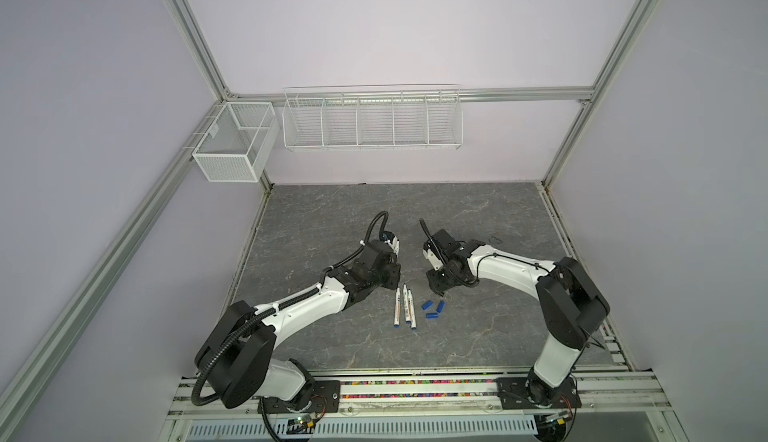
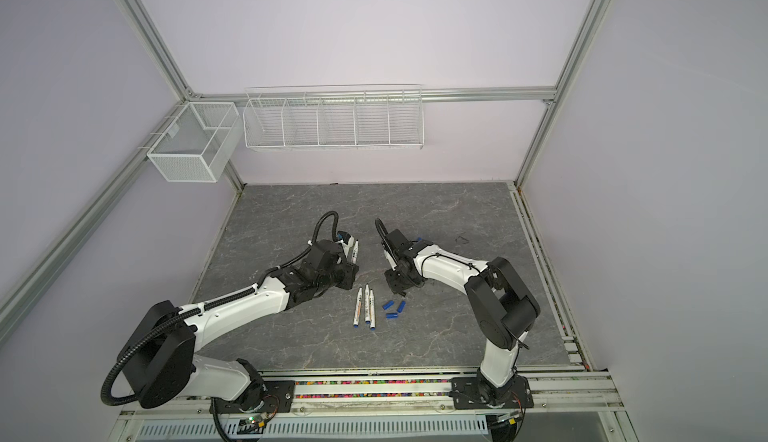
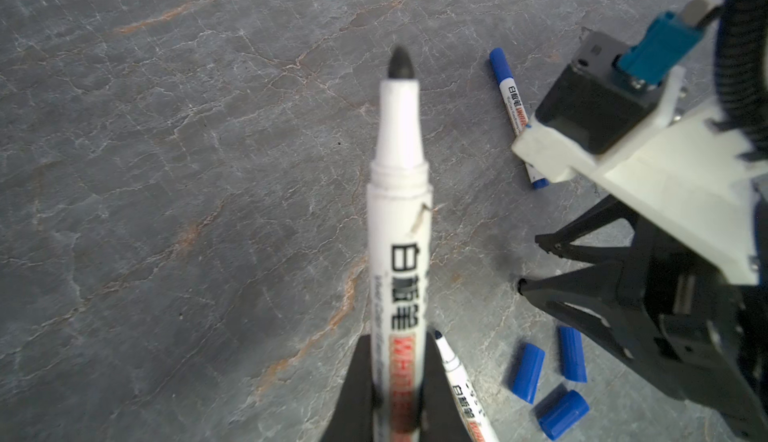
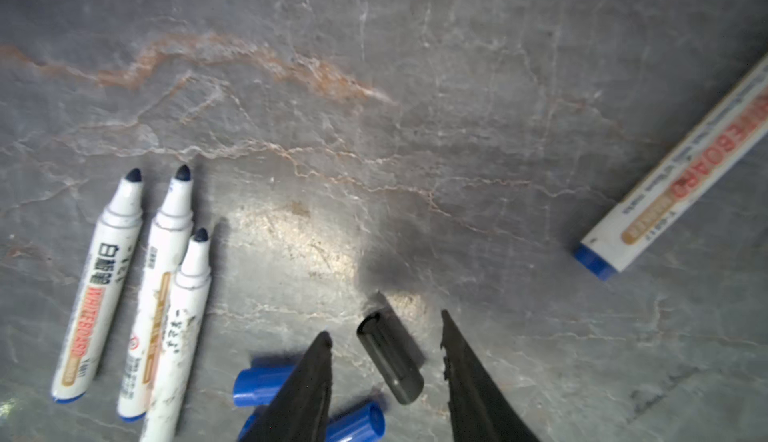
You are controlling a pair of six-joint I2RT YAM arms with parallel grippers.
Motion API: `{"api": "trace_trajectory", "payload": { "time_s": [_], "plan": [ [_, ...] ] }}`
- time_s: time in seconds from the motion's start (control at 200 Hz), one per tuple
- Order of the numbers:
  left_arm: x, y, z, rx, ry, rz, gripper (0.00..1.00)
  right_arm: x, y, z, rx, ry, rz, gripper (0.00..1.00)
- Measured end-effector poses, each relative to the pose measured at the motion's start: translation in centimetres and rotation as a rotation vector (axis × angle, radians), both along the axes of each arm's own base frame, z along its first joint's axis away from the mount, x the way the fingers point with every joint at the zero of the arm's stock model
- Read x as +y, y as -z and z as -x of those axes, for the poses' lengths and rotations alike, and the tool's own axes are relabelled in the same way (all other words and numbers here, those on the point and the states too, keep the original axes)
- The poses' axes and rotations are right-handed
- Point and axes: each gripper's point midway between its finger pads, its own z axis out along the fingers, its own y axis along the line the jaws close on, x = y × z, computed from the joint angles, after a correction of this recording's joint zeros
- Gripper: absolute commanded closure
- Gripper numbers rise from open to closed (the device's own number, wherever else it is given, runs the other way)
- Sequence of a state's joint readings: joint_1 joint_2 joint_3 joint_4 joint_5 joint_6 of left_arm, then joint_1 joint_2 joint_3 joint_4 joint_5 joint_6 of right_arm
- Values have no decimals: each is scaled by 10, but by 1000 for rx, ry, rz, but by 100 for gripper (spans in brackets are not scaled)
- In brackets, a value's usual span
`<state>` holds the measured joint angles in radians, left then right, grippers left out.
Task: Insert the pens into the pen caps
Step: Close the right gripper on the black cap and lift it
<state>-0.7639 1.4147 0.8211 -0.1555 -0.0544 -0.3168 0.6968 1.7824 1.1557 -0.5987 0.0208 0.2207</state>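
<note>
My left gripper (image 3: 397, 348) is shut on a white pen (image 3: 399, 211), whose bare dark tip points away from the wrist; in a top view this gripper (image 1: 395, 247) hangs above mid-table. Three uncapped pens (image 1: 404, 307) lie side by side on the table, with three blue pen caps (image 1: 432, 309) just to their right. My right gripper (image 4: 385, 325) is open and low over the table, its fingers either side of a black cap (image 4: 390, 357) that lies flat, touching neither. A pen with a blue cap on it (image 3: 515, 116) lies beyond the right wrist.
On the back wall hangs a white wire basket (image 1: 372, 122), and on the left wall a mesh box (image 1: 235, 141). A small dark loop (image 1: 494, 238) lies on the grey marble tabletop (image 1: 332, 211) at the right. The arms' bases stand along the front rail (image 1: 415, 390).
</note>
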Motion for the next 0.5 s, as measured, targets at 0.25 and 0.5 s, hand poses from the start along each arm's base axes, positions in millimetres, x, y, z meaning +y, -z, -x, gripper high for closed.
{"api": "trace_trajectory", "payload": {
  "time_s": [0.25,0.5],
  "plan": [
    [0,0,0,3,-3,3,100,3,13,9,57,-64,63,64],
    [0,0,0,3,-3,3,100,1,20,9,75,-97,121,72]
  ]
}}
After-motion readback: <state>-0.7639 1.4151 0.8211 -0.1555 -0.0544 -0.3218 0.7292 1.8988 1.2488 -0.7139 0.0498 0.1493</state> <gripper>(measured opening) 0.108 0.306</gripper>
